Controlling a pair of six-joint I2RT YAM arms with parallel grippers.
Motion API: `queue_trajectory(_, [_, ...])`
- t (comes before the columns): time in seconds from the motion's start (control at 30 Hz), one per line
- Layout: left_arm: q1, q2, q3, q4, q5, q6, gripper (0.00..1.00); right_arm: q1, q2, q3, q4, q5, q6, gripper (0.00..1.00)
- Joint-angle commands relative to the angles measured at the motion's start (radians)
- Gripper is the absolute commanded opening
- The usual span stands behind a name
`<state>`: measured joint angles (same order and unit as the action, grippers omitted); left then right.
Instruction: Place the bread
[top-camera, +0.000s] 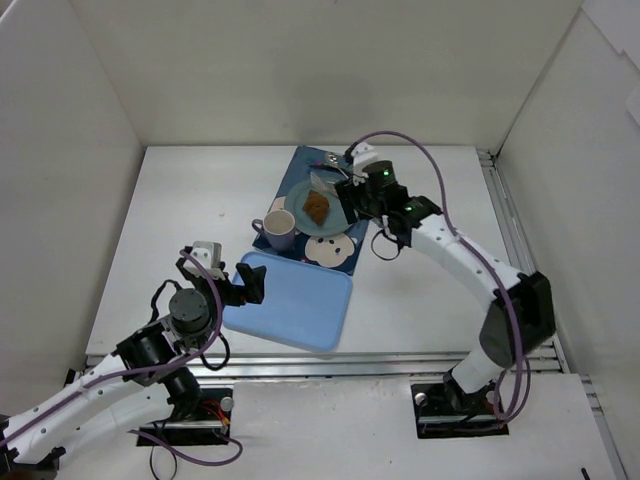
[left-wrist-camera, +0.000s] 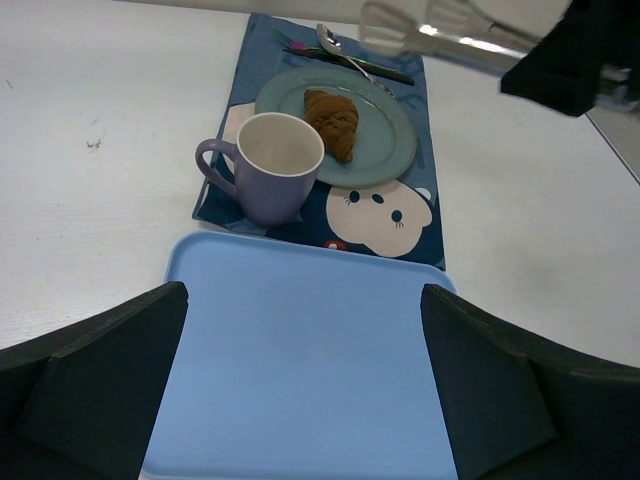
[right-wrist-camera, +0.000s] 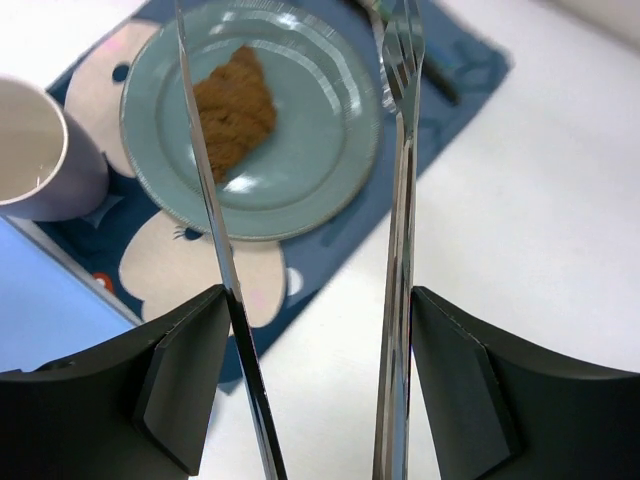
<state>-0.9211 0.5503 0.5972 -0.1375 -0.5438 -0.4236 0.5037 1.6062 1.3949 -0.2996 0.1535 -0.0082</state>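
The bread (top-camera: 316, 207) (left-wrist-camera: 332, 122) (right-wrist-camera: 235, 110), a small dark brown piece, lies on a teal plate (top-camera: 297, 193) (left-wrist-camera: 395, 150) (right-wrist-camera: 320, 160), and nothing grips it. My right gripper (top-camera: 350, 197) (right-wrist-camera: 315, 330) hovers over the plate's right side, shut on metal tongs (right-wrist-camera: 400, 200) (left-wrist-camera: 440, 35). The two tong blades stand spread apart; one crosses in front of the bread in the right wrist view. My left gripper (top-camera: 222, 275) (left-wrist-camera: 303, 300) is open and empty over a light blue tray (top-camera: 295, 305) (left-wrist-camera: 300, 380).
A lilac mug (top-camera: 279, 230) (left-wrist-camera: 270, 165) stands left of the plate on a dark blue placemat (top-camera: 300, 165). A white bear face is printed at the mat's near edge. Cutlery (left-wrist-camera: 345, 55) rests behind the plate. White walls enclose the table.
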Motion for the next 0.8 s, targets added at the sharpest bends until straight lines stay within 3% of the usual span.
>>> queue_trajectory(0.0, [0.001,-0.006,0.018,0.044,-0.001,-0.003,0.99,-0.071,-0.181,-0.037,0.07,-0.08,-0.091,0.67])
queue_trajectory(0.17, [0.001,0.003,0.019,0.047,0.015,-0.006,0.99,-0.22,-0.275,-0.143,0.082,-0.143,-0.239,0.67])
queue_trajectory(0.33, [-0.008,-0.003,0.035,0.032,0.071,-0.009,0.99,-0.394,-0.319,-0.155,0.085,-0.357,-0.347,0.63])
queue_trajectory(0.43, [-0.009,-0.022,0.03,0.035,0.087,-0.01,0.99,-0.432,-0.321,-0.168,0.086,-0.488,-0.474,0.64])
queue_trajectory(0.6, [-0.009,-0.046,0.027,0.029,0.067,-0.007,0.99,-0.467,-0.33,-0.255,0.063,-0.558,-0.696,0.65])
queue_trajectory(0.77, [-0.009,-0.023,0.03,0.041,0.091,-0.006,0.98,-0.654,-0.319,-0.345,-0.082,-0.681,-0.872,0.64])
